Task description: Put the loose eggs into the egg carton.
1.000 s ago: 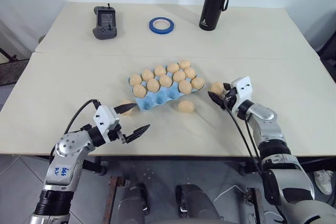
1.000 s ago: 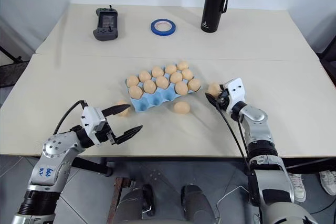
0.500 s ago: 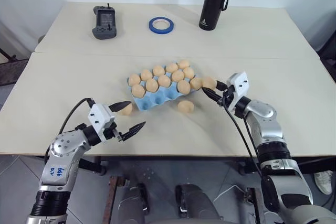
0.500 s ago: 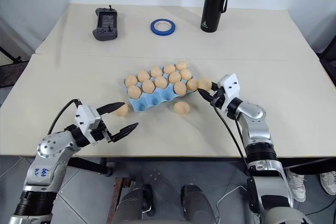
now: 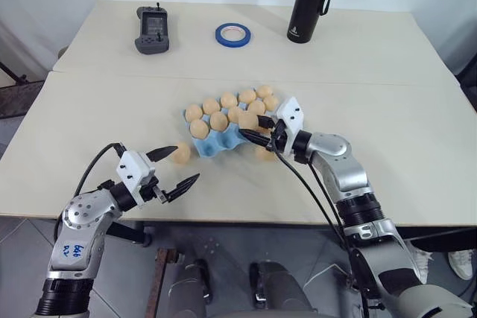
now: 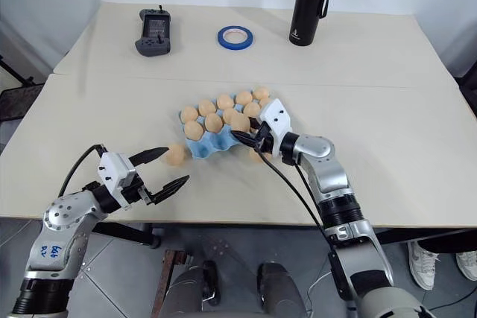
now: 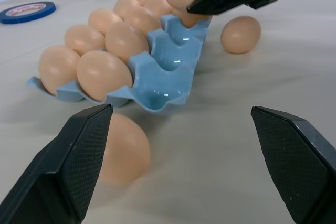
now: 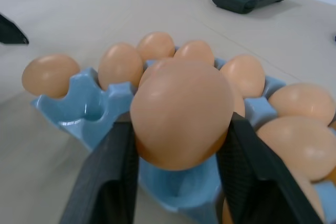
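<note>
Right gripper point(image 5: 257, 130) pinches an egg point(image 8: 181, 114) just above the egg carton point(image 7: 173, 61), whose empty near-row cups lie directly below its fingertips

The right gripper point(image 5: 261, 133), black two-fingered on a silver arm, has swung from the right of centre of the head view toward the middle. One second ago it sat at a smooth tan-orange egg point(image 8: 181, 113) lying on the table right of the light blue moulded egg carton point(image 5: 223, 141). Now that egg is off the table, clamped between the fingers and held over the carton's near right cups. The left gripper point(image 5: 174, 166), its black fingers spread wide, has drifted slightly toward the lower left of the frame, away from the loose tan egg point(image 5: 179, 153) beside the carton's left end.
</note>
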